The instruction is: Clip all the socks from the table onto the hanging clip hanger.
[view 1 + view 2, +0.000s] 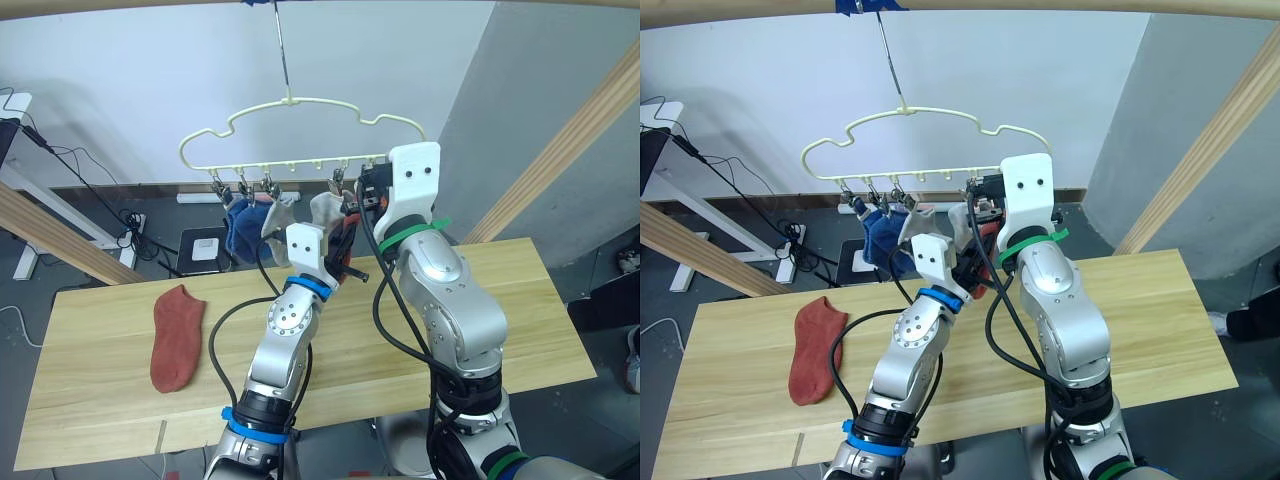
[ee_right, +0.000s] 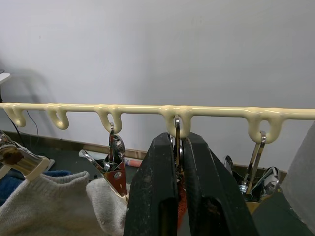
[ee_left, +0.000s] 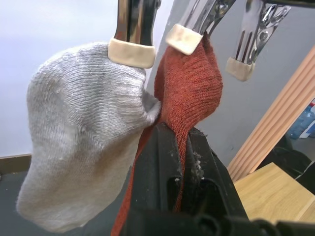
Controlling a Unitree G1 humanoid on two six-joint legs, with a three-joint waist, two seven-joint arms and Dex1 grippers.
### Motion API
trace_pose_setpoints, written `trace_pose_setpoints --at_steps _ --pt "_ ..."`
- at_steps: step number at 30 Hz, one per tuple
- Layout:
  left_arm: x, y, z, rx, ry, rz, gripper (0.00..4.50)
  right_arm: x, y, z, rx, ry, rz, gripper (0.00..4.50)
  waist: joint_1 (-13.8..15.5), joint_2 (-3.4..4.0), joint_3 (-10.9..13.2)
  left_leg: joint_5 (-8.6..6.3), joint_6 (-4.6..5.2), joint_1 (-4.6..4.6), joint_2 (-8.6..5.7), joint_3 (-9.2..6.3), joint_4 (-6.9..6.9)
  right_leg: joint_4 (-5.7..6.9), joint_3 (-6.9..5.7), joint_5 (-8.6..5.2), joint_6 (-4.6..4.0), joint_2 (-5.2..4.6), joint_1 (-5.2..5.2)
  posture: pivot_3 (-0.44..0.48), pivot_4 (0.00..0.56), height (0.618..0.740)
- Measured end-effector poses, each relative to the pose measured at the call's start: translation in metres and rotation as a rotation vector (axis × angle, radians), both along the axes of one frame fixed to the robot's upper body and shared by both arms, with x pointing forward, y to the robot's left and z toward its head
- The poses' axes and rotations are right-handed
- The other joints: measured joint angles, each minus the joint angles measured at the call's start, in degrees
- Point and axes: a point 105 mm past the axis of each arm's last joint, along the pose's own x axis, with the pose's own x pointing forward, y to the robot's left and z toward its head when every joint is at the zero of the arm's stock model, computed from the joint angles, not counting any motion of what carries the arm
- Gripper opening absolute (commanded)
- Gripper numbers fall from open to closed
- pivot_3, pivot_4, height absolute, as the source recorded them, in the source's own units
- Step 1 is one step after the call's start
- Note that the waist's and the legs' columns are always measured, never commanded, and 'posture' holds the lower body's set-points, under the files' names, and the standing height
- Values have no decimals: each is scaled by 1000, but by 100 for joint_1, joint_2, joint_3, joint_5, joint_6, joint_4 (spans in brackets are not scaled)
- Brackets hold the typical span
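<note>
A thick pale wooden pole [image 1: 420, 3] runs level across the top of the scene, high above the jaws, with a strip of blue tape [image 1: 862, 5] wrapped around it. A slanting pale wooden beam [image 1: 560, 155] rises well out to the right of the jaws, and a second pale wooden beam [image 1: 55, 235] slopes away far to their left. Behind the jaws stands a plain white wall [image 1: 130, 80], meeting a grey wall panel [image 1: 540, 70] further right. Below and beyond the jaws lies a dark grey floor [image 1: 100, 265], with black cables [image 1: 85, 165] trailing along it to the left and a small square white-topped device [image 1: 206, 248] resting there.
</note>
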Motion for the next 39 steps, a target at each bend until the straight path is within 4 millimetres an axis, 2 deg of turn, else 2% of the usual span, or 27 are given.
trace_pose_setpoints --at_steps 2,5,8,14,20,21,22,30,35,39 --pt "0 0 0 0 0 0 47 0 0 0 1 0 -2 0 0 0 0 0 0 0 0 0 0 0 0 0 0 0 0 -265 266 737" --pt "0 0 0 0 0 -1 0 0 -1 0 3 0 -8 919 0 0 0 0 0 0 0 0 0 0 0 0 0 0 0 -267 266 737" --pt "0 0 0 0 0 -1 0 0 -1 0 5 -1 -8 2085 0 0 0 0 0 0 0 0 1 0 0 0 0 0 0 -269 265 737" --pt "-1 -2 0 -1 0 -23 0 -12 -4 8 27 -34 44 2085 3 0 0 0 0 -1 -1 0 1 -2 0 0 0 -1 1 -276 263 737" --pt "2 -4 -1 10 -3 -41 0 -34 -15 -4 -43 -23 150 2085 3 -1 -1 0 0 0 -3 -2 2 -3 -2 0 0 0 5 -283 263 737" --pt "2 -3 -1 15 -3 -43 526 -37 -17 -6 -57 -25 163 2137 3 -1 -1 0 0 1 -3 -3 3 -4 -2 0 1 0 6 -283 263 737" --pt "3 -3 -2 21 -2 -43 662 -40 -18 -6 -69 -28 175 2137 -2 -1 -1 0 0 2 -3 -1 3 -4 -1 0 1 1 6 -289 264 737" --pt "-2 -3 -8 58 13 -137 2968 -44 -32 -12 -134 -36 150 2137 -52 -1 -2 1 1 4 1 -3 3 -3 0 0 1 10 8 -284 263 737" --pt "-12 2 -13 130 4 -229 2968 -43 -40 -13 -157 -46 114 2137 -101 0 -2 1 0 4 2 -4 3 -3 1 0 1 9 8 -284 261 737" --pt "-31 6 -19 265 -33 -392 2968 -38 -52 -12 -196 -60 38 2137 -122 7 -7 1 0 6 4 -3 2 -3 1 0 0 10 8 -283 258 737"
